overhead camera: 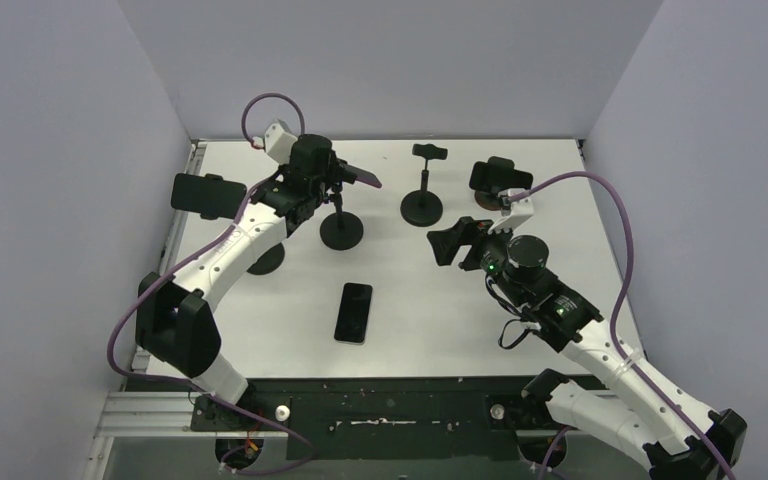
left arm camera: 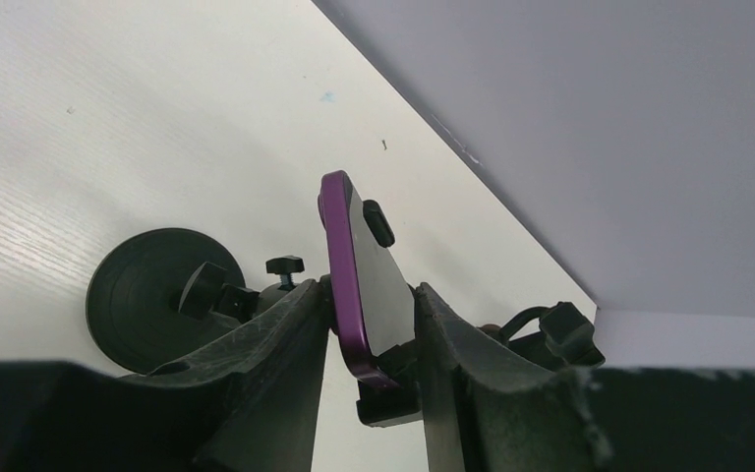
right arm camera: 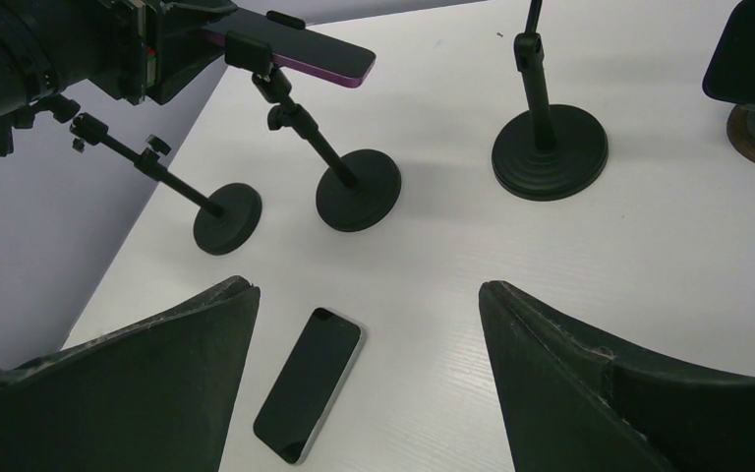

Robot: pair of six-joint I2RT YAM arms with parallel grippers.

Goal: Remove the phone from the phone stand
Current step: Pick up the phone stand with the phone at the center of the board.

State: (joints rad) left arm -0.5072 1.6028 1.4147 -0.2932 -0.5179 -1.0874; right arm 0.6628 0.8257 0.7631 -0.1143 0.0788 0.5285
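Fingers [left arm camera: 285, 324] of the left gripper [left arm camera: 372, 295] fill the foreground of its wrist view, one on each side of the purple phone [left arm camera: 339, 256]. They are still closing on it, so the jaws are not yet clamped on the phone. The phone is not yet out. It sits edge-up in the phone stand [right arm camera: 359, 192], with the stand's small black clamp [left arm camera: 377, 223] hooked over its upper edge and another part of the holder under its lower end. Gripping the body just beside that clamp probably lets the arm draw the phone clear without twisting it.

From above, the stand's round base rests on the table [overhead camera: 410, 330] toward the back left, its stem slanting up to the gripper. It looks light and may tip if the pull is not along the clamp's opening.

Nearby, a black phone [overhead camera: 353, 312] lies flat on the table. An empty stand [overhead camera: 422, 205] and two more stands holding dark phones [overhead camera: 208, 195] [overhead camera: 500, 178] are spread along the back.

Over the table's right side the right gripper [right arm camera: 369, 287] hangs spread wide with nothing in it, apparently kept clear of the work.
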